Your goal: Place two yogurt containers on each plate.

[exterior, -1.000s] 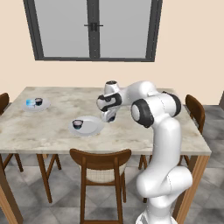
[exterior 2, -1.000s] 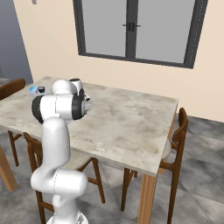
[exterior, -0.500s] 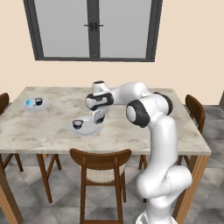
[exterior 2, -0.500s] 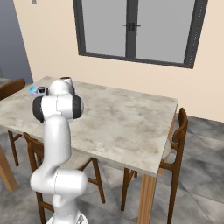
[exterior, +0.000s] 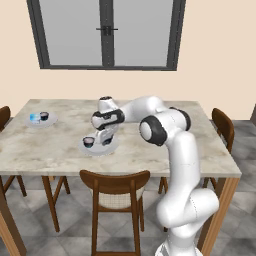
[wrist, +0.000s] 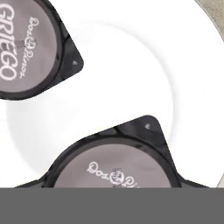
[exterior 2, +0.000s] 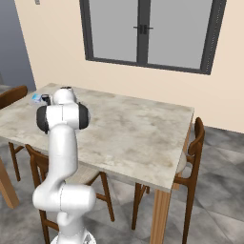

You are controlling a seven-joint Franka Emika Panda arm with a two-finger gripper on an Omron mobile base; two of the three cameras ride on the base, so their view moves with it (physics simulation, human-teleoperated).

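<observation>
The white arm reaches forward and left across the marbled bench point(exterior: 150, 145), and its hand point(exterior: 102, 137) hangs low over the near plate point(exterior: 98, 147), which lies toward the bench's front edge, just behind a wooden chair point(exterior: 117, 187). In the left base view one yogurt cup point(exterior: 89, 142) sits on the left part of that plate, with the hand right beside it on the plate's right half. The hand view looks straight down onto the white plate point(wrist: 131, 65): one dark cup with a pale grey printed lid point(wrist: 26, 48) lies toward the top left, and a second cup point(wrist: 116, 168) sits at the bottom edge, directly beneath the hand, the first resting on the plate and the two apart from each other. The hand grips that lower cup. Far to the left, near the bench's back left corner, the other plate point(exterior: 50, 121) carries two more cups close together, one with a bright light blue top point(exterior: 34, 117) and a darker one point(exterior: 44, 116) just beside it. In the right base view the arm's shoulder blocks the near plate, and the far plate's cups point(exterior 2: 40, 98) peek out to the left of it. A window point(exterior: 107, 32) fills the wall behind the bench.
</observation>
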